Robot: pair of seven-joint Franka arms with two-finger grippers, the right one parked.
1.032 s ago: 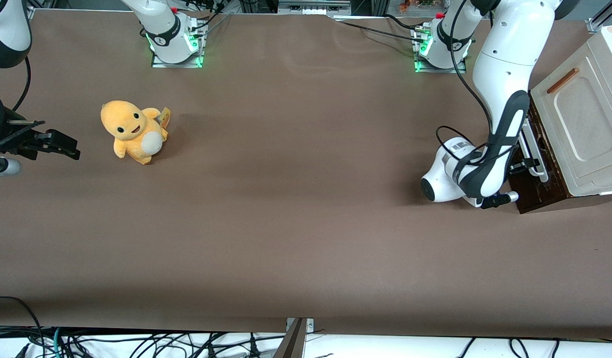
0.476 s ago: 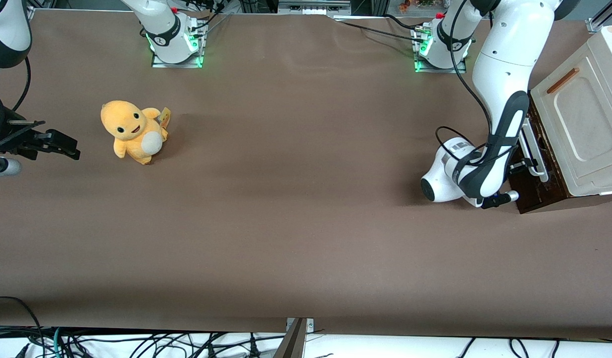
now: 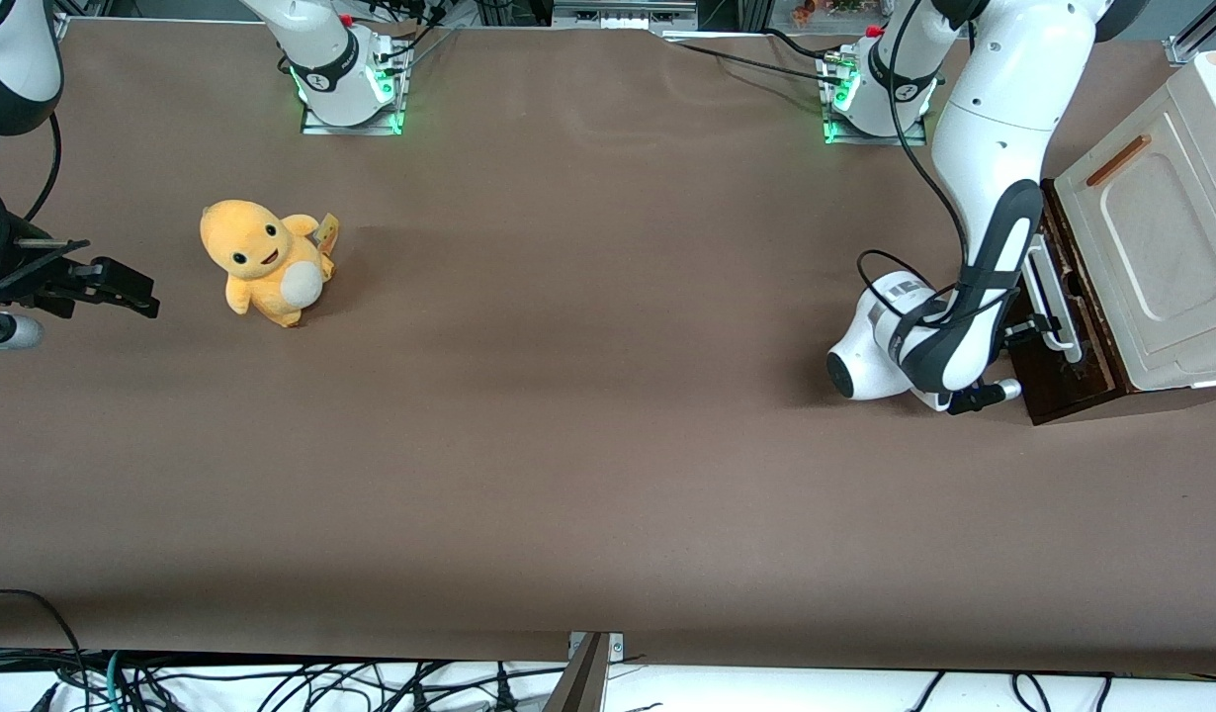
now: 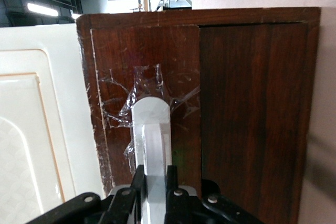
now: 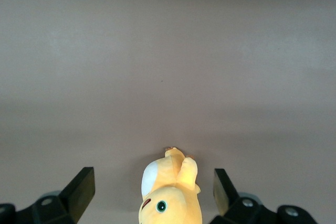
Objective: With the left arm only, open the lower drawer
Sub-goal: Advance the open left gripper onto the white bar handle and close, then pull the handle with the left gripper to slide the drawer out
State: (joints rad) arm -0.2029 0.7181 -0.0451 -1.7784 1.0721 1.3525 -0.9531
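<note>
Both fingers (image 4: 138, 182) of our left arm's (image 3: 994, 129) gripper (image 4: 153, 190) press against the sides of the white loop handle (image 4: 151, 129), which runs straight up between them; we are closed on it, with no gap showing at either side. The handle belongs to the lower drawer (image 3: 1063, 336), whose dark front stands directly ahead of our fingertips, at the working arm's end of the table (image 3: 588, 445).

We judge the grasp made and the pull just under way: in the front view the drawer front appears to stand slightly proud of the cabinet, yet none of its inside shows, so nearly all of the opening is left. We need a steady, straight draw away from the cabinet.

Around our fingers the drawer front is dark reddish-brown wood with vertical grain, scuffed and scratched. Crinkled clear tape (image 4: 149, 90) is stuck to it around the handle's rounded end. The handle itself is smooth, flat-faced and pale. Beside the wood, the cream panel (image 3: 1157, 247) looks matte and moulded, with a recessed rounded rectangle and a thin orange-brown bar handle (image 3: 1117, 160). A yellow plush toy (image 3: 262, 262) sits well apart, toward the parked arm's end.
</note>
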